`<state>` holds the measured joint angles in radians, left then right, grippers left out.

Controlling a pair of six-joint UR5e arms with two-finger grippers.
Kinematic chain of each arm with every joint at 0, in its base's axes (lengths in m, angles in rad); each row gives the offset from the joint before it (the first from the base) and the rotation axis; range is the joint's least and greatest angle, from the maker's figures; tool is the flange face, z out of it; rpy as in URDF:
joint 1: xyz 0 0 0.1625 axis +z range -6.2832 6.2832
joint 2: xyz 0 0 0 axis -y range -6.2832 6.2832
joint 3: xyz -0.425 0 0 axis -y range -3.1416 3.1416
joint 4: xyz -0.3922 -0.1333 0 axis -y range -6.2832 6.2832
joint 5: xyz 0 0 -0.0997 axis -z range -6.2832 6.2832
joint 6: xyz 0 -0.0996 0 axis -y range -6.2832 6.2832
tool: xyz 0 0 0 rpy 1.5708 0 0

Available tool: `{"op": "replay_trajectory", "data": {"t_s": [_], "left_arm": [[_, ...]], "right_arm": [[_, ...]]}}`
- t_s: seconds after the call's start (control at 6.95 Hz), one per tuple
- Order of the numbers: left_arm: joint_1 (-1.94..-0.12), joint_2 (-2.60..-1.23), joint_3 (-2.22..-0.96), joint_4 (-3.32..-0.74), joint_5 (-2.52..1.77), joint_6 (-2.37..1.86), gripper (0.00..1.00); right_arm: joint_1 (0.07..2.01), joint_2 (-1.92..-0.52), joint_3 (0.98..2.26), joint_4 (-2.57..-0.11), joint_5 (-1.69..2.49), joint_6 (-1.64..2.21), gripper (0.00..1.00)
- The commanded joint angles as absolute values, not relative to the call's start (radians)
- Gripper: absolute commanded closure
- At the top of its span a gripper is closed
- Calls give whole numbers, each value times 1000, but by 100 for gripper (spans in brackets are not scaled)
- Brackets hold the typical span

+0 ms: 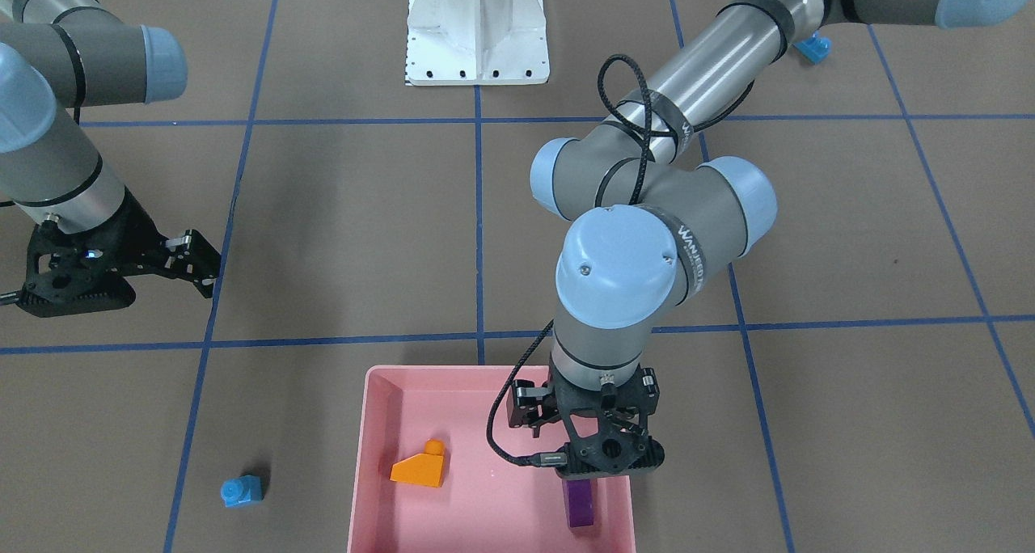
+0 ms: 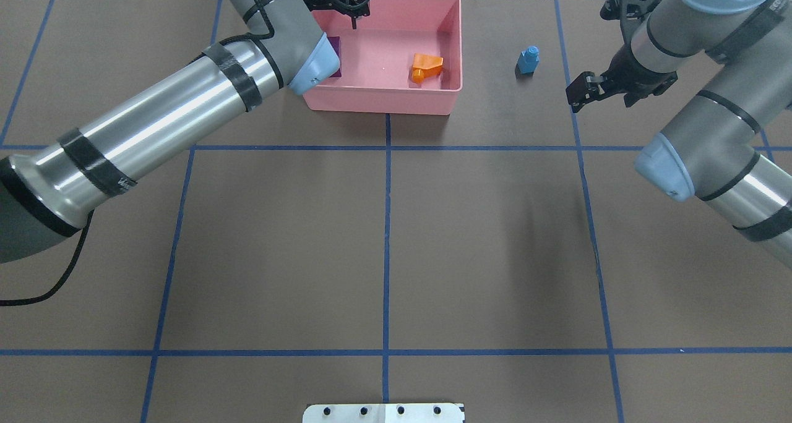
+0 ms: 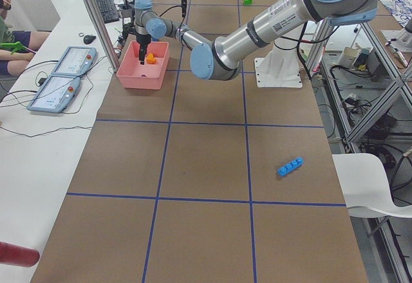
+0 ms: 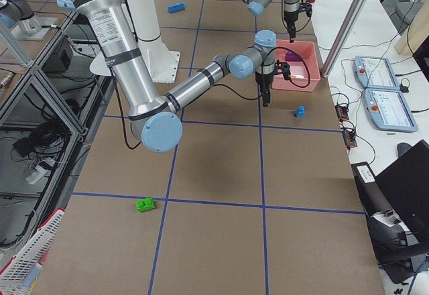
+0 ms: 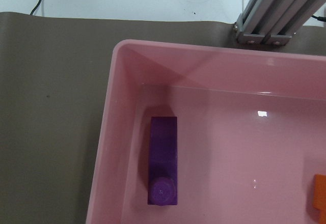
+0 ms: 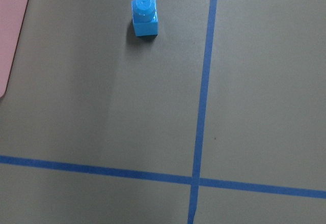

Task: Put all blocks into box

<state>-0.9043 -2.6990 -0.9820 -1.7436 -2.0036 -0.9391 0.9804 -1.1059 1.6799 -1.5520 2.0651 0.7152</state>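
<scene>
The pink box (image 1: 364, 456) (image 2: 383, 98) (image 5: 109, 132) holds two blocks. One is the orange sloped block (image 1: 420, 466) (image 2: 427, 67). The other is the purple block (image 1: 579, 504) (image 5: 163, 160), lying flat by a side wall. My left gripper (image 1: 602, 456) (image 2: 354, 18) hangs open well above the purple block, apart from it. The tiny blue block (image 1: 242, 490) (image 2: 528, 60) (image 6: 144, 16) stands on the table beside the box. My right gripper (image 1: 212, 278) (image 2: 575, 98) is open and empty, a short way from it. The long blue block (image 3: 290, 166) (image 4: 176, 7) and the green block (image 4: 145, 204) (image 3: 247, 0) lie far from the box.
The white base plate (image 1: 477, 27) (image 2: 383, 412) stands at the robot's side of the table. An aluminium post (image 5: 275, 10) rises just behind the box. Two tablets (image 3: 64, 77) and a seated person (image 3: 13, 35) are beyond the table edge.
</scene>
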Motion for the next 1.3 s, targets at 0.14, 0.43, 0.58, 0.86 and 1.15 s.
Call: {"op": "replay_trajectory", "data": {"t_s": [0.14,0.43,0.58,0.86,1.15], "left_arm": [[-943,-2213,-1668,-1506,-2066,-685,0],[-940,-1964,-1901,-1509,-2069,-651,0],[-940,-1956,-1928,-1508,-2068,-653,0],[-937,-1957,-1928,-1508,-2069,-661,0],[-936,-1959,-1928,-1508,-2069,-664,0]], "right_arm": [[997,-899,1278,-1332,2063,715,0],[997,-803,1055,-1151,2057,715,0],[996,-740,916,-1058,2057,715,0],[989,-670,743,-936,2052,722,0],[974,-664,716,-934,2033,723,34]]}}
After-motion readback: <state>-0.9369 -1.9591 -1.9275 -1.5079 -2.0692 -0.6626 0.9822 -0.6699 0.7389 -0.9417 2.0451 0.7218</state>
